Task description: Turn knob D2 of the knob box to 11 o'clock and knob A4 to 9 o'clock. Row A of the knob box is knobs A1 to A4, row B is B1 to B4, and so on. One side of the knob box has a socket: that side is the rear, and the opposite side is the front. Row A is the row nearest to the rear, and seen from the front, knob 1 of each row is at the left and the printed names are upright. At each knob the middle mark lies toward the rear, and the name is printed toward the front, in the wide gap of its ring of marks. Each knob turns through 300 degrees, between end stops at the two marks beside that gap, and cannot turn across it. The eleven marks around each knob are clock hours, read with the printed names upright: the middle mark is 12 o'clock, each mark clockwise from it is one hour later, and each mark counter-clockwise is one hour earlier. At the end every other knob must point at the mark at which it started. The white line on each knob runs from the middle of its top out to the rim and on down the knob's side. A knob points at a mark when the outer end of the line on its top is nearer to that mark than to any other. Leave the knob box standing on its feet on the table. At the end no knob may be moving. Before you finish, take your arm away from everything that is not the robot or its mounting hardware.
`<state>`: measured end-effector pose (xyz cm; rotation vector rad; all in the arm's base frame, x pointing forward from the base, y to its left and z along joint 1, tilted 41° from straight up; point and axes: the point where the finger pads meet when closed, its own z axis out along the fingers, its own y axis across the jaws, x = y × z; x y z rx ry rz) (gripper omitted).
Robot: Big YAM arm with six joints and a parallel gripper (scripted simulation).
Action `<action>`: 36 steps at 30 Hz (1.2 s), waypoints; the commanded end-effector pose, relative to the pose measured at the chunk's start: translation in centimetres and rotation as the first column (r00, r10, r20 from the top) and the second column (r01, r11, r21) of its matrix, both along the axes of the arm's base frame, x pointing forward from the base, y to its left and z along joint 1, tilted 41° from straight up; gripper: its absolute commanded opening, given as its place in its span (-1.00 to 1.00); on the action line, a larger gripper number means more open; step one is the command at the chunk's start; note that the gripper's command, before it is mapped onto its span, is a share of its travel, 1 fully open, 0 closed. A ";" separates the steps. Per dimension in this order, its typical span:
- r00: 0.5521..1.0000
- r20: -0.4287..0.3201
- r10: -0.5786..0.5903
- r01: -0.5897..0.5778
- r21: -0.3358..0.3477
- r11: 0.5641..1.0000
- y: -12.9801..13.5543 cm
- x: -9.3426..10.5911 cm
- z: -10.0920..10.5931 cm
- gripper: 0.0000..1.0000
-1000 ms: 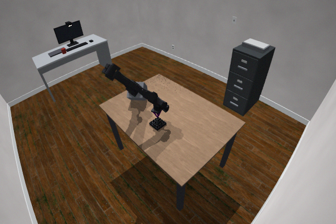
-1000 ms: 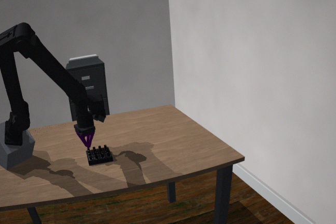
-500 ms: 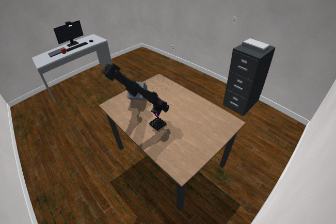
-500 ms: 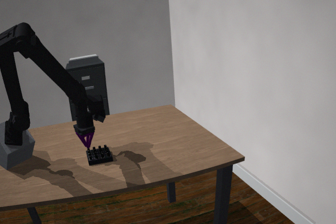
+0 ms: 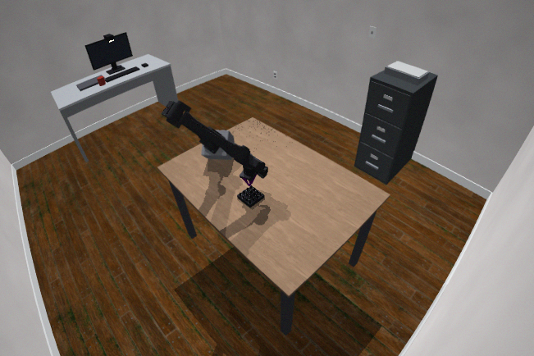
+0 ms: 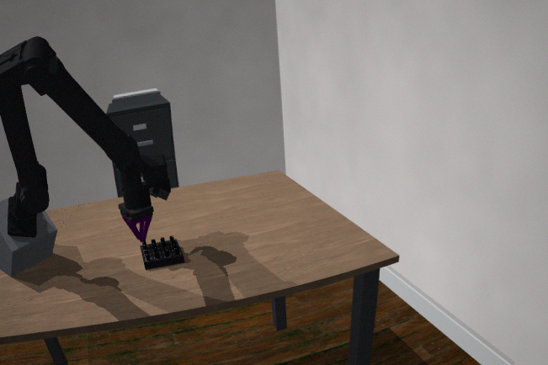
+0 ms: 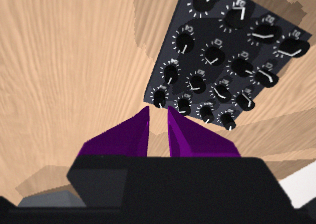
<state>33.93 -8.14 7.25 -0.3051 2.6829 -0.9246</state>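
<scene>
The black knob box [image 5: 250, 196] stands on its feet on the wooden table, also seen in the exterior view [image 6: 162, 252]. In the wrist view the knob box [image 7: 229, 60] fills the upper right, with several black knobs that each carry a white line. The printed names are too small to read. My gripper [image 7: 158, 111] has purple fingers that point down and stand a narrow gap apart with nothing between them. It hovers just above the corner knob [image 7: 159, 97] nearest the arm's base, without touching it. The gripper also shows in the top and exterior views [image 5: 249, 184] [image 6: 140, 239].
The arm's grey base [image 6: 18, 245] stands on the table to the left of the box. A dark filing cabinet [image 5: 395, 121] and a white desk with a monitor [image 5: 107, 84] stand on the floor, away from the table.
</scene>
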 end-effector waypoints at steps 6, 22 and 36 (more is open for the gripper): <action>0.999 0.035 0.009 -0.009 0.001 1.000 0.0 0.8 1.0 -0.64; 0.999 0.035 0.009 -0.009 0.001 1.000 0.0 0.8 1.0 -0.64; 0.999 0.041 0.009 -0.009 0.002 1.000 0.0 1.2 1.4 -0.64</action>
